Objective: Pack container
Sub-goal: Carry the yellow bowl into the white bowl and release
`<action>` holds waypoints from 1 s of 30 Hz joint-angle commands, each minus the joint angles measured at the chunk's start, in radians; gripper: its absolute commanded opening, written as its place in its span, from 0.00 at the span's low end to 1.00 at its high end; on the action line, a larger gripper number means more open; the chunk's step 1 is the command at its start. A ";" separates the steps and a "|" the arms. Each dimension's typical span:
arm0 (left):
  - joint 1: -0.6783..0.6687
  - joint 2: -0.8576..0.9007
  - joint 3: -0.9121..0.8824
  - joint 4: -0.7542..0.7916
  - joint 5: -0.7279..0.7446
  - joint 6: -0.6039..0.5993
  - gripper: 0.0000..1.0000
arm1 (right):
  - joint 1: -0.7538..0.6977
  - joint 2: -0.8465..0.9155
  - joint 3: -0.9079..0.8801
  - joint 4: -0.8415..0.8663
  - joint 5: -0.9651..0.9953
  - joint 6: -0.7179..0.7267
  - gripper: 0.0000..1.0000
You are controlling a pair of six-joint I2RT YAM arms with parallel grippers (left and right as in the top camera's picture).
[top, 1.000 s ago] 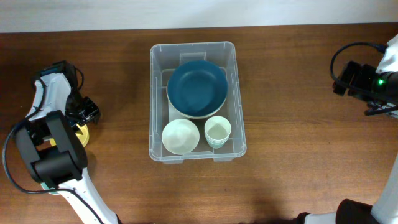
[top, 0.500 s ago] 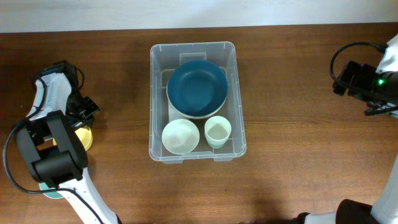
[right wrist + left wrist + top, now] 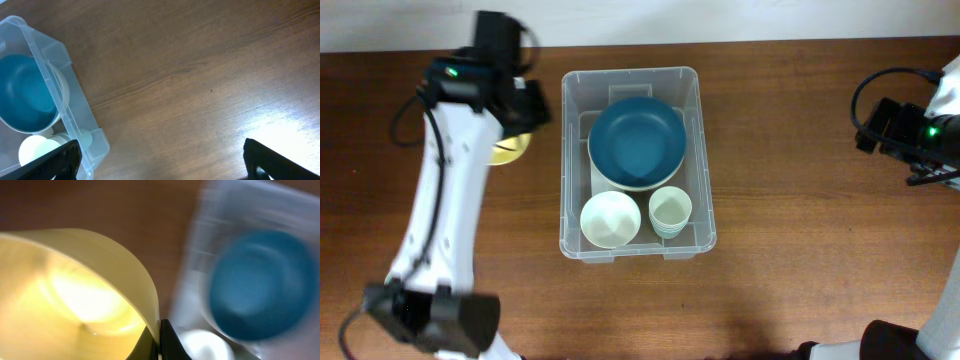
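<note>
Container upright (mouth upward), long axis far-to-near.

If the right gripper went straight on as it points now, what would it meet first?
Likely the bare table. The container lies to one side of where the right gripper aims, though depth is unclear.

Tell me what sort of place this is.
Probably a robot test bench: a left arm holding a yellow bowl, a right arm, a wooden table, and a clear container with bowls.
</note>
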 commanded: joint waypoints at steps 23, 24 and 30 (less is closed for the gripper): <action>-0.487 0.232 -0.152 -0.086 0.016 -0.171 0.00 | 0.004 0.002 -0.005 -0.004 -0.012 -0.010 0.99; -0.487 0.232 -0.163 -0.085 0.017 -0.171 0.00 | 0.004 0.002 -0.005 -0.004 -0.012 -0.010 0.99; -0.487 0.232 -0.187 -0.083 0.034 -0.170 0.26 | 0.004 0.002 -0.005 -0.004 -0.012 -0.010 0.99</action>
